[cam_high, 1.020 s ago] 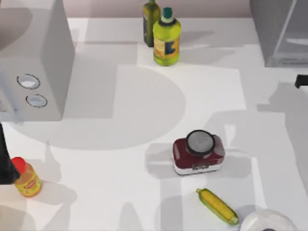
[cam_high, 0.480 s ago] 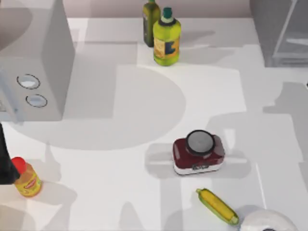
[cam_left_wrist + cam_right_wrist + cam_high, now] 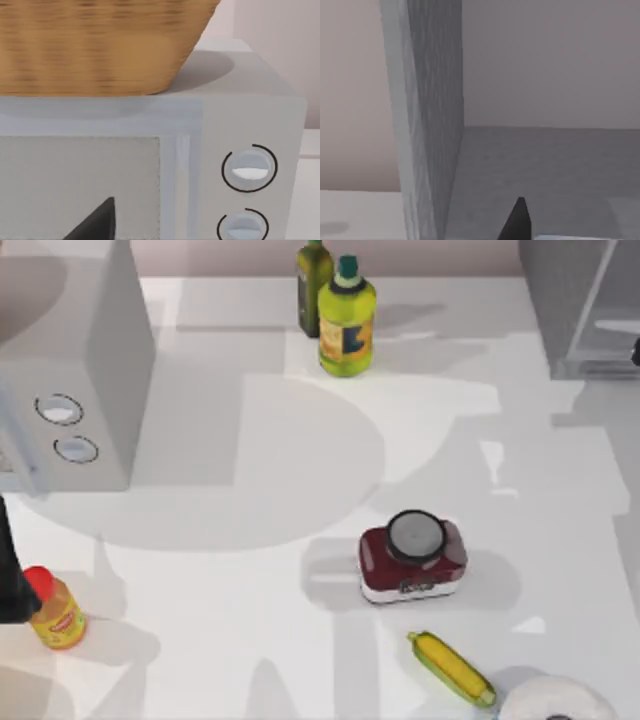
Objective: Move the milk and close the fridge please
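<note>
closing step judged pending: fridge (image 3: 585, 310) at tabletop's (image 3: 250, 570) far right corner, door panel (image 3: 427, 125) seen edge-on, apparently open. milk cannot be located. right gripper (image 3: 636, 353) at fridge; finger state cannot be told. left arm parked near left edge.

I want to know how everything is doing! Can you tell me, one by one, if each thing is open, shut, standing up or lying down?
fridge: at the table's far right, door open.
red jar: upright, grey lid on.
yellow-green bottle: upright, cap on.
dark green bottle: upright.
yellow red-capped bottle: upright, capped.
corn cob: lying flat.
grey box with two dials: door shut, a basket on top.
</note>
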